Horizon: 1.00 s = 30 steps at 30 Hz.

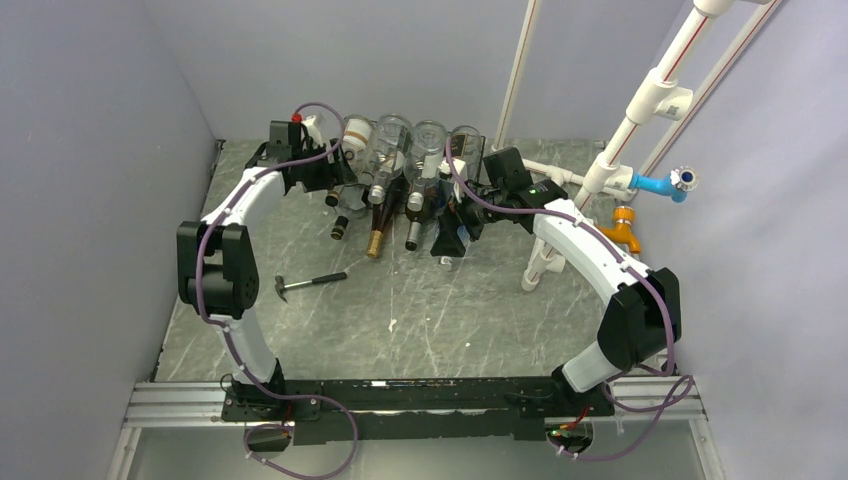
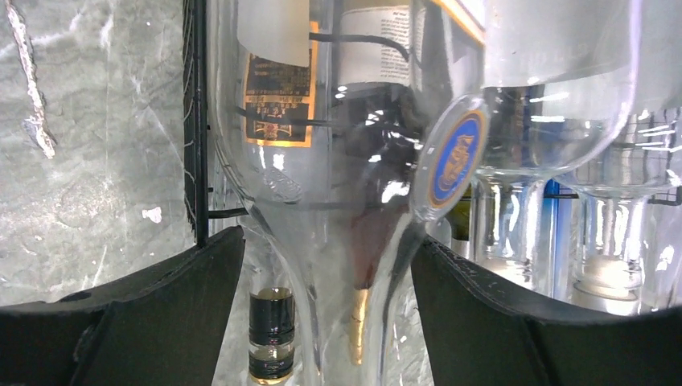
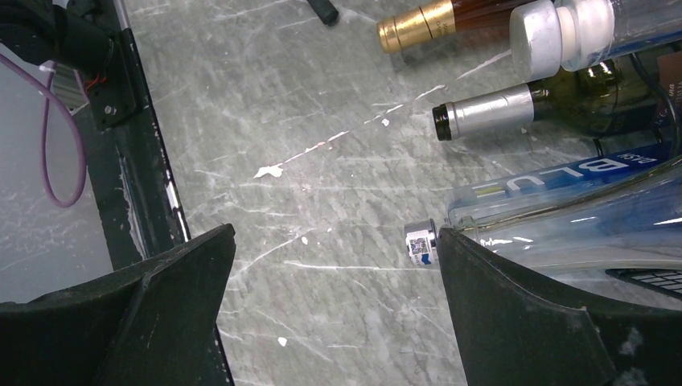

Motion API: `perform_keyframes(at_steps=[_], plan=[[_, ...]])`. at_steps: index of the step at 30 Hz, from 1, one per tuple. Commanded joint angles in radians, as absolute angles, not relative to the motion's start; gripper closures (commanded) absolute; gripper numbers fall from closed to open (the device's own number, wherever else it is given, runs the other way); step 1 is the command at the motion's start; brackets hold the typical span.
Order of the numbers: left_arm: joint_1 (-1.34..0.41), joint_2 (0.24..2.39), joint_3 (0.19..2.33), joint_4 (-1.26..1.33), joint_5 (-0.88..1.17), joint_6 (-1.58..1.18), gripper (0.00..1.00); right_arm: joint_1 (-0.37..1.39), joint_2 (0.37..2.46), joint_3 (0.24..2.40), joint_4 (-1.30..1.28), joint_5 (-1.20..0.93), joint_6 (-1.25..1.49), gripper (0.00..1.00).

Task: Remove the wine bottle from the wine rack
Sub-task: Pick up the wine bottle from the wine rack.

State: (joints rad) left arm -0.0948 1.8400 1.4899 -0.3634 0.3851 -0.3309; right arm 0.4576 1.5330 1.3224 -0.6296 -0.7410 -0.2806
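My left claw (image 2: pixel 326 241) stands open around the neck of a clear bottle (image 2: pixel 322 161). One black finger (image 2: pixel 161 322) is on each side of the glass. On the left side a strip of table shows between finger and glass, so nothing is clamped. On the other side I cannot tell if the finger touches. This bottle has a black and orange label (image 2: pixel 277 100). It lies in the wine rack (image 2: pixel 195 121), at its left end, with the neck pointing toward my bases. It also has a round blue and orange badge (image 2: pixel 454 153).

My right claw (image 3: pixel 336 233) is wide open and holds nothing; between its fingers is only the grey marbled table (image 3: pixel 322 121). Just beside its right finger is the small silver cap (image 3: pixel 420 241) of a bluish bottle (image 3: pixel 563 181). Further out lie a dark bottle with a silver neck (image 3: pixel 490 112) and a gold-capped neck (image 3: pixel 418 24).

From above, the rack stands at the far end of the table, between my two wrists. A hammer (image 1: pixel 310 283) lies well apart from it, near my left arm. White pipes (image 1: pixel 640 120) stand at the right.
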Motion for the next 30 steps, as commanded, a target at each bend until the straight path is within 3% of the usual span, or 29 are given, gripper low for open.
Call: perform_keyframes(at_steps=[1,10,16,22,30], plan=[[-0.092,1.863,1.526,-0.366,0.409,-0.325,0.20,0.455,1.512,1.325,-0.623,-0.762,-0.295,0.00],[-0.106,1.870,1.497,-0.323,0.381,-0.337,0.23,0.456,1.513,1.325,-0.621,-0.761,-0.295,0.00],[-0.112,1.869,1.489,-0.322,0.371,-0.339,0.32,0.455,1.511,1.325,-0.621,-0.761,-0.295,0.00],[-0.112,1.828,1.445,-0.300,0.370,-0.338,0.53,0.456,1.511,1.325,-0.623,-0.764,-0.295,0.00],[-0.112,1.744,1.408,-0.257,0.379,-0.322,1.00,0.456,1.510,1.325,-0.623,-0.762,-0.295,0.00]])
